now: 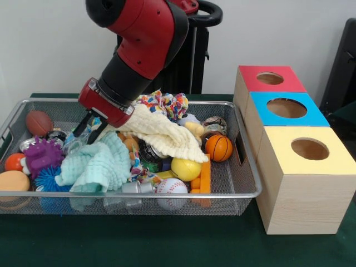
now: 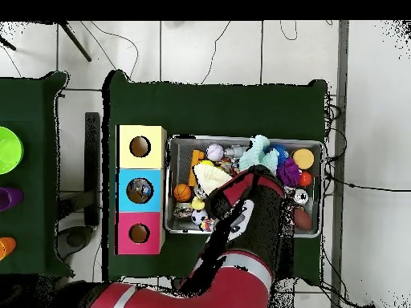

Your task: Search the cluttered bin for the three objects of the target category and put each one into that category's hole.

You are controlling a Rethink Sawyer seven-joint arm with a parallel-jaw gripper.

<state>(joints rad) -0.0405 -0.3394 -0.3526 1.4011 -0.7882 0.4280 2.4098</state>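
The silver wire-mesh bin is full of clutter; it also shows in the overhead view. My gripper reaches down into the bin's left part in the front view, its two black fingers apart. A clear crinkly bottle with some blue lies just below and left of the fingertips, partly buried by a mint cloth. I cannot tell if the fingers touch it. A greyish clear thing, perhaps another bottle, lies at the front by a baseball. In the overhead view my arm hides the gripper.
Three wooden boxes with round holes stand beside the bin: red-topped, blue-topped, yellow-topped. A cream cloth, a patterned cloth, a basketball, a yellow ball, a purple toy and a football fill the bin.
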